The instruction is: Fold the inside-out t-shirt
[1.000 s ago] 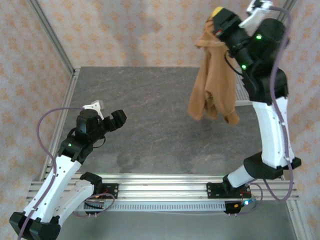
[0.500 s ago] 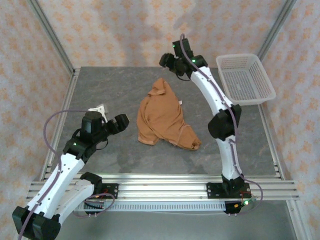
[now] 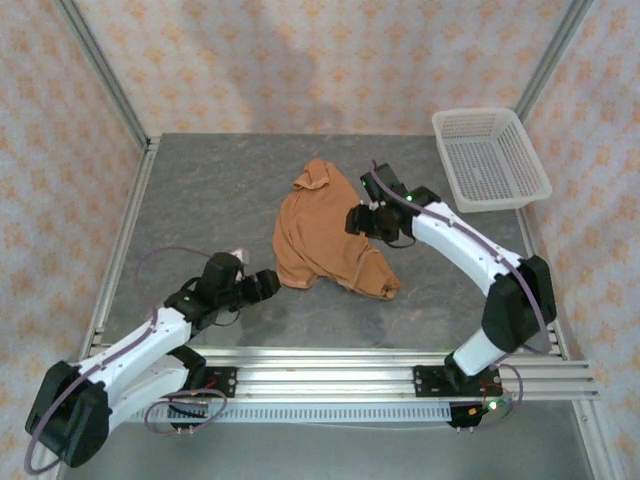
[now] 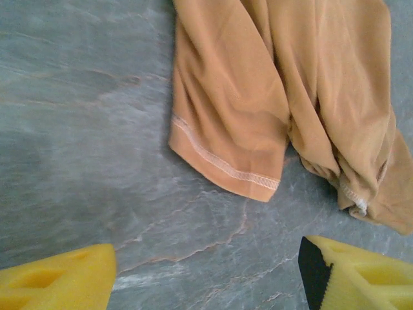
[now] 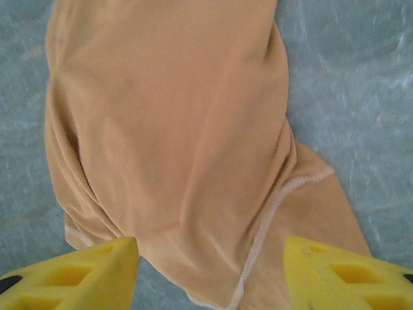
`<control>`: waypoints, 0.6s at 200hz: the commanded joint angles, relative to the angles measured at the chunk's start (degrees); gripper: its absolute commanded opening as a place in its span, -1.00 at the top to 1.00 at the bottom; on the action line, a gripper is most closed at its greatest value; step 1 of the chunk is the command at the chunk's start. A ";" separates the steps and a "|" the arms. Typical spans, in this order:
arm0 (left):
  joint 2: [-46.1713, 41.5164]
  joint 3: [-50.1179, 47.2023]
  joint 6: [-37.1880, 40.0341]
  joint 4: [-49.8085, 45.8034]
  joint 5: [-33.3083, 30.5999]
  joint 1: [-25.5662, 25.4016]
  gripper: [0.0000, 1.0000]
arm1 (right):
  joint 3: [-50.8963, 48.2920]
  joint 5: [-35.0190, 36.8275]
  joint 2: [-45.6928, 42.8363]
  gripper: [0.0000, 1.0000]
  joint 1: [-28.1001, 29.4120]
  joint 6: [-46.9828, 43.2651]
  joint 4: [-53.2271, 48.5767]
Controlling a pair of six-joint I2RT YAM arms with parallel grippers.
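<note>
The inside-out t-shirt [image 3: 322,232] lies crumpled in a caramel heap in the middle of the grey table. My left gripper [image 3: 266,285] hovers low just off its near-left edge, open. In the left wrist view a sleeve hem with white stitching [image 4: 222,166] lies ahead of my left gripper [image 4: 206,279], with bare table between the yellow fingers [image 4: 59,282]. My right gripper [image 3: 356,220] is over the shirt's right side, open. In the right wrist view the shirt's fabric [image 5: 174,129] and a white seam [image 5: 268,219] lie under my right gripper [image 5: 210,274], with nothing pinched.
A white mesh basket [image 3: 490,160] stands at the back right of the table [image 3: 200,200]. Metal frame posts rise at the back corners, and the aluminium rail [image 3: 320,365] with both arm bases runs along the near edge.
The right gripper held the shirt high in the air, then let it go; the shirt now lies on the table. The right arm came down over it, and the left arm moved toward its near edge.
</note>
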 commanded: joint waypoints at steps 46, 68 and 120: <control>20.12 12.43 -1.20 3.84 -11.72 -11.32 -0.32 | -10.68 0.68 -0.02 -0.03 3.26 4.34 5.68; 26.03 14.77 -1.37 5.20 -12.39 -12.42 -0.32 | -12.23 0.73 0.16 -0.03 3.35 5.12 7.24; 35.93 17.45 -2.94 6.65 -13.53 -12.95 -0.28 | -13.09 -1.38 5.60 0.00 3.54 8.71 12.58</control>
